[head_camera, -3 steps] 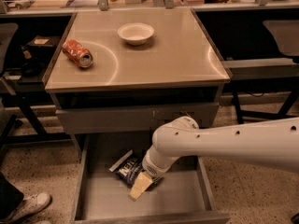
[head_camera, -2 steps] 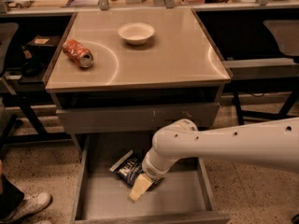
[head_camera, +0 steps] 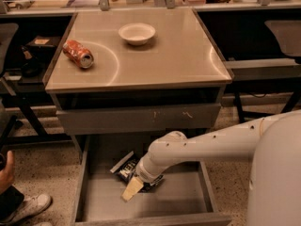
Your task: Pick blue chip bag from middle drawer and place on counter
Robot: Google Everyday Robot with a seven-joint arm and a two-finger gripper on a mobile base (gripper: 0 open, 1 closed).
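Beige and glossy, the counter [head_camera: 155,62] tops a grey cabinet, and below its front edge the middle drawer [head_camera: 181,199] is pulled out. On the drawer floor, under about the middle of that front edge, lies the blue chip bag [head_camera: 125,167]. It lies flat, with its long axis slanted: one end points back and toward the counter's left edge, the other forward and to the right. The gripper [head_camera: 133,188] is right over the front-right part of the bag and covers it; whether it is closed on the bag I cannot tell. Compared with a second ago, the bag lies in the same place, while the gripper has shifted slightly to the left. On the counter, a white bowl [head_camera: 136,33] stands near the back edge, and a crushed orange can [head_camera: 78,53] lies near the left edge.
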